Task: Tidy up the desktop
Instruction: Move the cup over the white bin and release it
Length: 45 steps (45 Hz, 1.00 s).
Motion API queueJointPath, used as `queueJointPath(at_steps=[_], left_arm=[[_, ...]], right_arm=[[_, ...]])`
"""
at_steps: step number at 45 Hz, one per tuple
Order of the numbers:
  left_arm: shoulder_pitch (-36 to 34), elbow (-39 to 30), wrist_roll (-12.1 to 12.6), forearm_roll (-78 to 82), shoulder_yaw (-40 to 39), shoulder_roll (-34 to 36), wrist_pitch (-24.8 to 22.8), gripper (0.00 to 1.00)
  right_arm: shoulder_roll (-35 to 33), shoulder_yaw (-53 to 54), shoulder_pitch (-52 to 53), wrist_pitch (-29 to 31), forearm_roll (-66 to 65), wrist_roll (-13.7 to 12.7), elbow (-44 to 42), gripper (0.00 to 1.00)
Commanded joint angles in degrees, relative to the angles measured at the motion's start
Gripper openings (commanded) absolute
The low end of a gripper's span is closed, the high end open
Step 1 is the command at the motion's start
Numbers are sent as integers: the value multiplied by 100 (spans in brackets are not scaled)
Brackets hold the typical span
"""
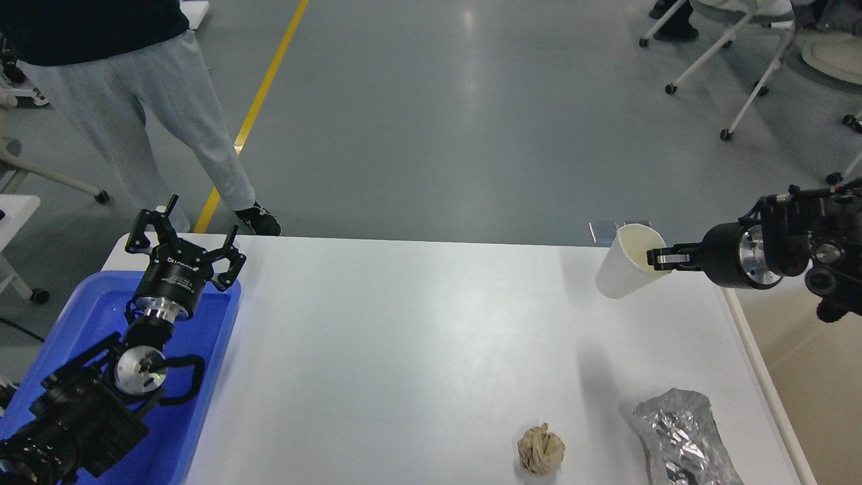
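Observation:
The white desktop fills the middle of the head view. My right gripper is shut on the rim of a white paper cup and holds it tilted in the air above the desktop's far right corner. A crumpled brown paper ball lies near the front edge. A crinkled silver foil bag lies at the front right. My left gripper is open and empty above the far end of the blue tray.
A beige white-rimmed bin stands off the desktop's right edge. A person in grey trousers stands behind the far left corner. Wheeled chairs stand at the far right.

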Motion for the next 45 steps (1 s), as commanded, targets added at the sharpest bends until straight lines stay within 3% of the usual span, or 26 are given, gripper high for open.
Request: queueJointPath(at_steps=[1, 8, 24, 33, 45], left_arm=[[9, -1, 1, 1, 0, 1, 4, 100], [0, -1, 1, 1, 0, 1, -4, 100], [9, -1, 1, 1, 0, 1, 4, 100], [0, -1, 1, 1, 0, 1, 4, 100], [0, -1, 1, 1, 0, 1, 4, 100]], right_arm=[[-870, 45, 923, 481, 294, 16, 787, 0], [-1108, 168, 1258, 1001, 443, 16, 884, 0], [-1187, 160, 1320, 1054, 426, 16, 885, 0], [-1564, 186, 978, 922, 452, 34, 604, 0], [-2039, 265, 441, 526, 1329, 420, -284, 0]])
